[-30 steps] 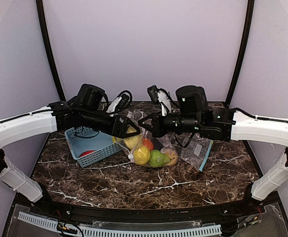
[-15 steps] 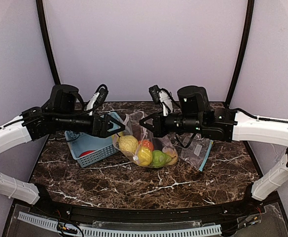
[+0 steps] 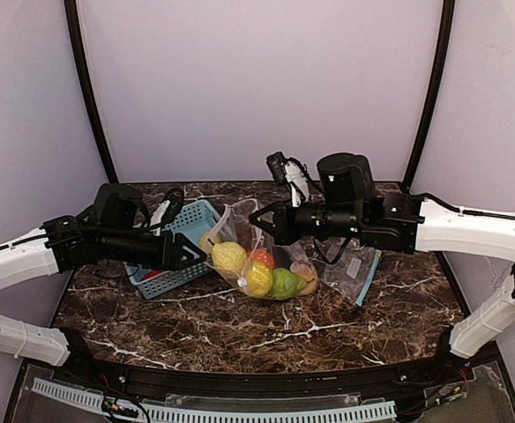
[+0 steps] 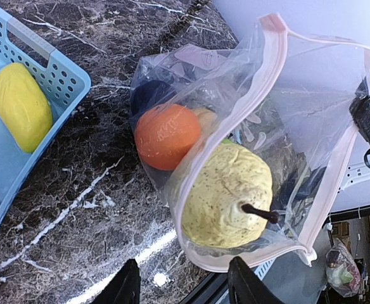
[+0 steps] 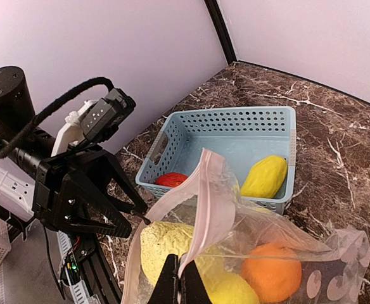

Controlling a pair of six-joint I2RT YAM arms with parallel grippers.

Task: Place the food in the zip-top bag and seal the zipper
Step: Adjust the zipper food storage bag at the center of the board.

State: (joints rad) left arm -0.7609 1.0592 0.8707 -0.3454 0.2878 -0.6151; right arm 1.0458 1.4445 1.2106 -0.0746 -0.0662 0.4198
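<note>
On the dark marble table [image 3: 240,326], near its middle, we see the clear zip-top bag [image 4: 318,114] standing open, with its pink zipper rim lifted. Our right hand [image 5: 182,283] is closed on that rim, pinching the strip between its fingers and holding the mouth up. Inside the bag lie a bumpy yellow pear [image 4: 226,190] with a dark stem, an orange [image 4: 166,136], a lemon [image 3: 255,278], a green apple [image 3: 281,282] and a dark purple piece [image 4: 148,95] at the back. Our left hand [image 3: 191,253] hovers just beside the bag's mouth, on the basket side. Its fingers [image 4: 127,288] are spread apart with nothing between them. The light-blue basket [image 5: 236,115] sits on the table just left of the bag, and a long yellow fruit [image 5: 264,177] and a red piece [image 5: 172,179] lie in it. A second clear bag [image 3: 356,269] lies flat on the table to the right.
</note>
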